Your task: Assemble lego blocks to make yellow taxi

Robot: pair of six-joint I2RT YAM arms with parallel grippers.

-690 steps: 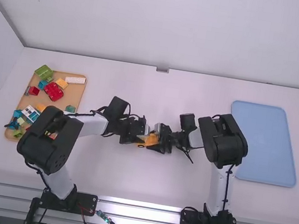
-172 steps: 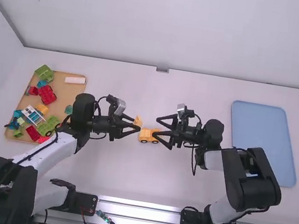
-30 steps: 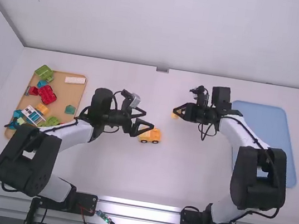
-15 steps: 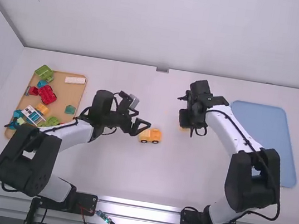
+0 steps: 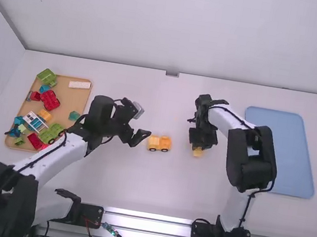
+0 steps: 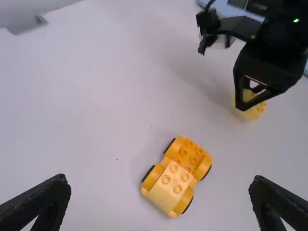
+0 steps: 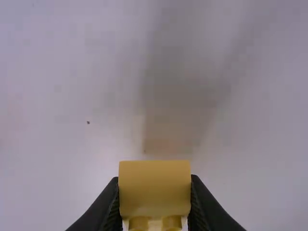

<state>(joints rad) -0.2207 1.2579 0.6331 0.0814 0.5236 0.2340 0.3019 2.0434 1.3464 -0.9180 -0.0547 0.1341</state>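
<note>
1. High view: a yellow plastic wheeled toy car point(image 5: 159, 142) is seen just beyond the left gripper's point(image 5: 142, 138) wide-parted jaws.
2. A yellow plastic block point(image 7: 154, 190) is clamped between the right gripper's point(image 5: 198, 146) jaws.

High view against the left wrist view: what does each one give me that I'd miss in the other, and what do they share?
High view: the tan tray with loose blocks such as the long white one and the red one.

Left wrist view: the round studs on the yellow car, seen up close.

Both: that car, the left gripper, the right gripper with a yellow block, and at least part of the blue tray.
</note>
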